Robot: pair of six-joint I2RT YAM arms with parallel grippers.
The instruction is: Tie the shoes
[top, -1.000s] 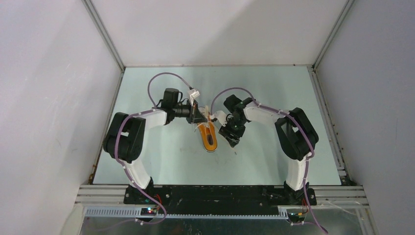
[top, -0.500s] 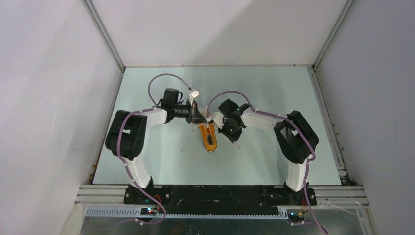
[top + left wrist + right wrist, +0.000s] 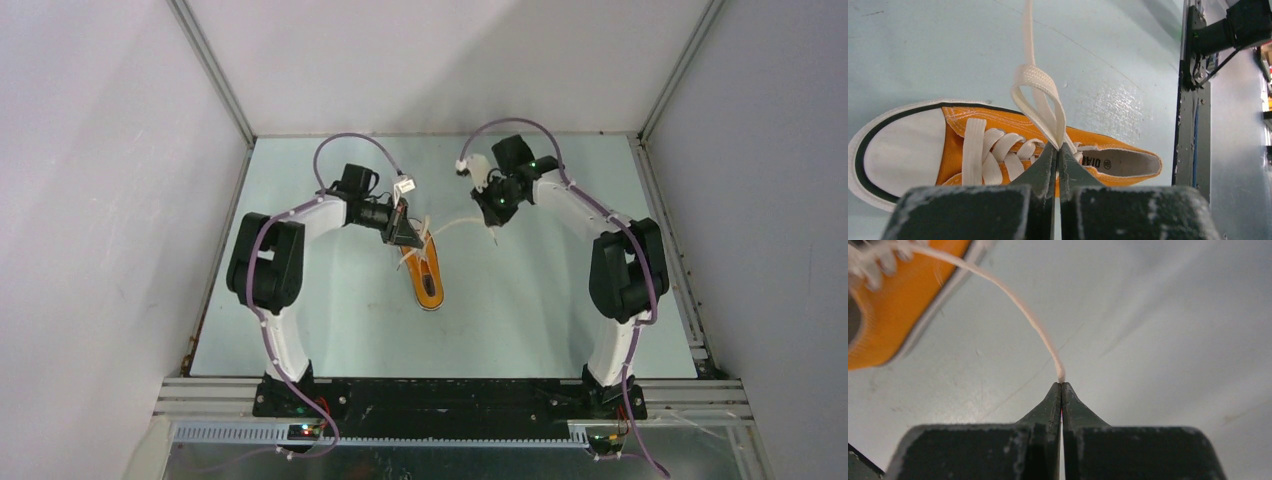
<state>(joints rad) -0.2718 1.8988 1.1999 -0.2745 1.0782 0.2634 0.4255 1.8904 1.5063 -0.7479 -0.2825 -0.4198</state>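
Bright orange on the shoe (image 3: 998, 142), orange canvas with pale stitching, and there's the toe cap (image 3: 903, 150), plain white, ringed by a thin black stripe. Laces (image 3: 1040, 95) are white with a fine woven texture. Insole (image 3: 1128, 162) is off-white with small black print. The right wrist view catches the sole (image 3: 936, 302), white against the orange. Tabletop (image 3: 540, 300) is a pale mint green, faintly scuffed. Left fingers (image 3: 1040, 172) are dark grey, nearly black, speckled lighter lower down; right fingers (image 3: 1048, 407) match them. From above, arms (image 3: 320, 212) are white with black joints, cables (image 3: 345, 150) purple, walls (image 3: 100, 150) pale grey.
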